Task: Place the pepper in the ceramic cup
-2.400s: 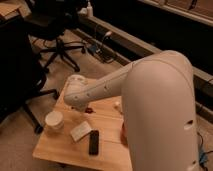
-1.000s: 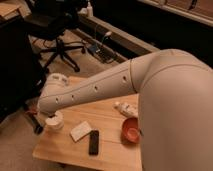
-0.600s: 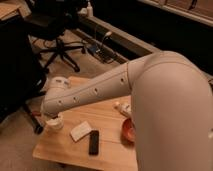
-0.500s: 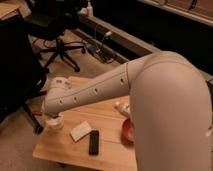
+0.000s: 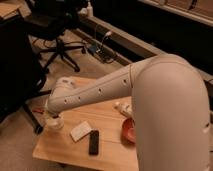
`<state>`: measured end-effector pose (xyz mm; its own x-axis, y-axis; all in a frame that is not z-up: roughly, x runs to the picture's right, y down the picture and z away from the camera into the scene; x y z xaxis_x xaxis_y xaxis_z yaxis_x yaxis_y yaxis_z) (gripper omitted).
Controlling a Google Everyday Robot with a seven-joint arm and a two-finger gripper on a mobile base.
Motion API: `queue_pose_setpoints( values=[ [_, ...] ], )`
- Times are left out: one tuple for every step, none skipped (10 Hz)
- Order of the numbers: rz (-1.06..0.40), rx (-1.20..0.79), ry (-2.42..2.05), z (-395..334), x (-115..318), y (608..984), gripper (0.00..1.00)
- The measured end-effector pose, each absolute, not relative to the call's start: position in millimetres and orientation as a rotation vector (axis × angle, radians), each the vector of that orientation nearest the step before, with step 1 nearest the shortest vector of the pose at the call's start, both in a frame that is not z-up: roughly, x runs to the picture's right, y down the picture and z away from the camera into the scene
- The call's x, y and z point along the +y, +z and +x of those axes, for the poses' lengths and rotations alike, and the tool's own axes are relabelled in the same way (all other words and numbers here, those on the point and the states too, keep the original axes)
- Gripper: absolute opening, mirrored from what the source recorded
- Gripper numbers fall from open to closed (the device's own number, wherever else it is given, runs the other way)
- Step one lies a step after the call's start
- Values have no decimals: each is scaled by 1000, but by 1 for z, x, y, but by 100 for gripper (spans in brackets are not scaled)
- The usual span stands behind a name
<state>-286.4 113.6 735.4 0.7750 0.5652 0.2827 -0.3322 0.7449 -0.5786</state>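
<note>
The ceramic cup (image 5: 54,125) stands near the left end of the wooden table (image 5: 60,152), short and cream white. My arm reaches across from the right, and its wrist (image 5: 60,95) hangs directly over the cup. The gripper (image 5: 51,117) points down at the cup's mouth, mostly hidden behind the wrist. The pepper is hidden; the gripper is open and not holding it, but I cannot tell whether it is in the cup. A thin reddish streak (image 5: 37,109) shows just left of the wrist, and I cannot tell what it is.
A flat white block (image 5: 81,131) and a black remote-like bar (image 5: 93,142) lie right of the cup. An orange-red bowl (image 5: 128,131) sits at the right, partly behind my arm, with a small pale object (image 5: 122,107) behind it. An office chair (image 5: 57,30) stands behind the table.
My arm has swung left from the middle of the table to over the cup. In the last half second it has barely moved.
</note>
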Motion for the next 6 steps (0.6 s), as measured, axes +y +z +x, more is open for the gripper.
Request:
queue_pose_setpoints(
  values=[
    [-543,-475,527,-286,114,736,80],
    [-550,-484,533,-286,114,735,80],
    [-552,-493,535,-286,113,734,80],
    [-549,-504,539,-285,110,732,80],
    [-543,-514,542,-283,105,729,80],
    [-532,-517,546,-280,99,727,80]
  ],
)
